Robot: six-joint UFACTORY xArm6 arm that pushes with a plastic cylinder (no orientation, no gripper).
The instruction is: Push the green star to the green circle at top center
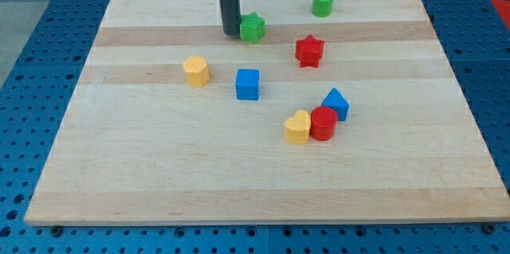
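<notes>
The green star [253,28] sits near the view's top centre of the wooden board. The green circle [323,2] stands to its upper right, near the board's top edge, apart from the star. My tip [230,32] rests on the board just left of the green star, very close to or touching its left side. The rod rises straight up out of the view's top.
A red star [309,50] lies right and below the green star. A yellow hexagon [196,71] and a blue cube [248,84] sit mid-board. A yellow heart [297,127], red cylinder [323,123] and blue triangle [336,103] cluster lower right. Board [143,166] edges surround.
</notes>
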